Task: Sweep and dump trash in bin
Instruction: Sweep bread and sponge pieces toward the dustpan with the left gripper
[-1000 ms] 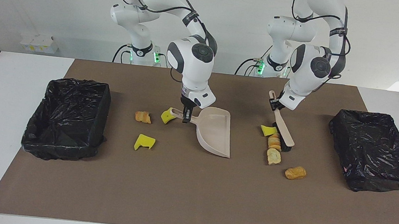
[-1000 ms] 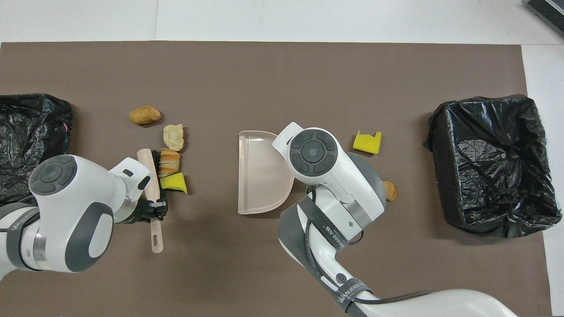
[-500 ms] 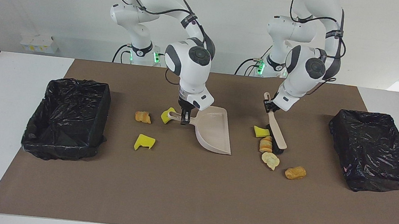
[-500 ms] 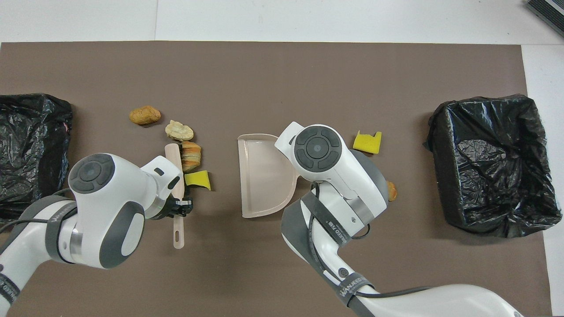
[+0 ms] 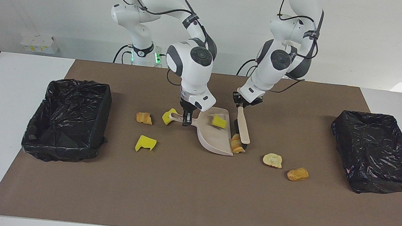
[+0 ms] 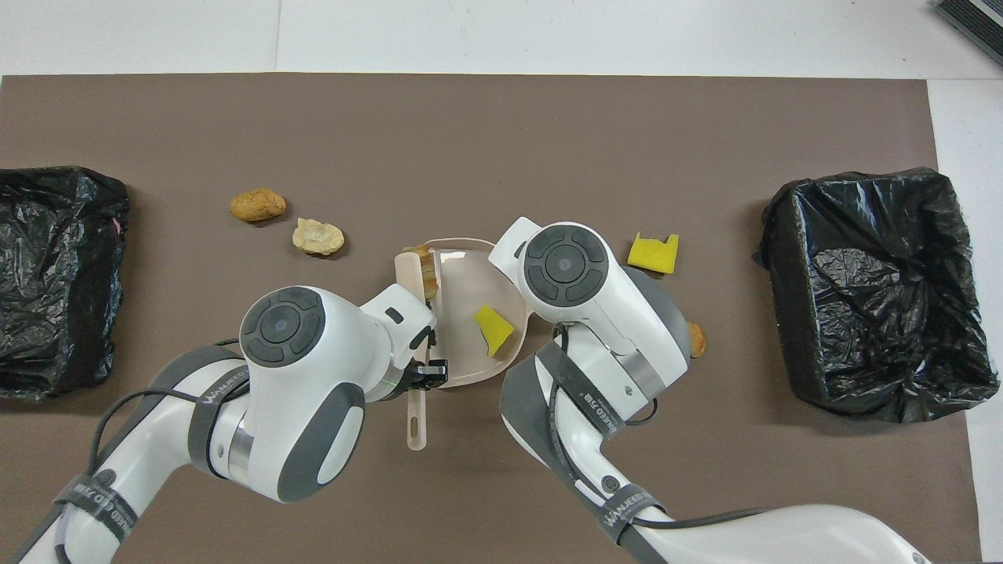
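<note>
White wall and a white table (image 5: 9,116) covered by a brown mat (image 5: 186,189) make up the scene, with a bin lined in black plastic at the right arm's end (image 5: 69,118) and another at the left arm's end (image 5: 378,152). At the middle of the mat a beige plastic dustpan (image 5: 217,138) is held by its handle in the clenched right gripper (image 5: 186,119). A beige hand brush with dark bristles (image 5: 242,130) is gripped near the handle's top by the closed left gripper (image 5: 242,101), and its bristles are set against the dustpan's open edge. One bright yellow sponge scrap (image 5: 219,121) is seen inside the dustpan. A tan bread chunk (image 5: 236,144) is pressed between the bristles and the pan's lip. Two more bread chunks, a pale one (image 5: 272,159) and a browner one (image 5: 297,174), are left on the mat toward the left arm's end. Toward the right arm's end, a yellow scrap (image 5: 168,116) is found beside the dustpan handle, another yellow scrap (image 5: 145,142) farther from the robots, and a fourth bread chunk (image 5: 144,118) beside them.
</note>
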### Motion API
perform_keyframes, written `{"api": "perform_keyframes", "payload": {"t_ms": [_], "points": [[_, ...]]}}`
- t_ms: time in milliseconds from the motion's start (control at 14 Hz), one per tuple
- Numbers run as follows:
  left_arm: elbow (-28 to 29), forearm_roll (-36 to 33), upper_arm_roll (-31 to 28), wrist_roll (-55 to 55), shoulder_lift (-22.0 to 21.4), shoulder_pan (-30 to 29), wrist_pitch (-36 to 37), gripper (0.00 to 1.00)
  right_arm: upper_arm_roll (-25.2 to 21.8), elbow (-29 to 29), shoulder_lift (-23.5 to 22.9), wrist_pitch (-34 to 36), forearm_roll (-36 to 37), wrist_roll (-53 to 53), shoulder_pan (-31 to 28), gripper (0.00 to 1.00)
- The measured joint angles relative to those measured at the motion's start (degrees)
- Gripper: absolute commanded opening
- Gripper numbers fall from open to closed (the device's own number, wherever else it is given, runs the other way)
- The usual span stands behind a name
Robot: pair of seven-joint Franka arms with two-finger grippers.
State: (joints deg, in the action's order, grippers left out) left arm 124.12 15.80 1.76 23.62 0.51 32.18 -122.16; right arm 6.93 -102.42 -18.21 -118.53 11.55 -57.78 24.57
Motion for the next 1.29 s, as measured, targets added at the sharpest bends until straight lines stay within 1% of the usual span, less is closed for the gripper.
{"api": "perform_keyframes", "payload": {"t_ms": [143, 286, 429, 714, 857, 1000, 1143, 1286], "points": [[-1.7, 0.0, -0.1, 0.0, 0.2, 0.3, 1.3, 0.00, 0.0, 0.0, -0.1, -0.2, 0.0, -0.2, -0.1, 0.00], [-2.8, 0.0, -0.9, -0.1, 0.1, 0.0, 4.3, 0.00, 0.0, 0.0, -0.1, -0.3, 0.0, -0.2, -0.1, 0.00], [-3.5, -0.5, -1.4, -0.3, 0.0, -1.6, 6.6, 0.00, 0.0, 0.0, -0.2, -0.4, 0.0, -0.2, -0.1, 0.00], [-5.1, -6.9, -1.8, -3.1, -0.6, -7.5, 8.7, 0.00, 0.0, 0.0, -0.2, -0.5, 0.0, -0.3, -0.2, 0.00], [-5.3, -10.1, -1.9, -7.6, -0.6, -11.1, 8.8, 0.00, 0.0, 0.0, -0.2, -0.5, 0.0, -0.3, -0.2, 0.00], [-6.0, -14.9, -2.0, -13.6, -0.1, -15.6, 8.9, 0.00, 0.0, 0.0, -0.2, -0.5, 0.0, -0.3, -0.2, 0.00], [-8.7, -17.8, -2.1, -19.6, 1.7, -20.4, 9.4, 0.00, 0.0, 0.0, -0.2, -0.5, 0.0, -0.3, -0.2, 0.00], [-12.3, -20.7, -2.1, -27.3, 4.9, -25.2, 9.3, 0.00, 0.0, 0.0, -0.2, -0.5, 0.0, -0.3, -0.2, 0.00]]}}
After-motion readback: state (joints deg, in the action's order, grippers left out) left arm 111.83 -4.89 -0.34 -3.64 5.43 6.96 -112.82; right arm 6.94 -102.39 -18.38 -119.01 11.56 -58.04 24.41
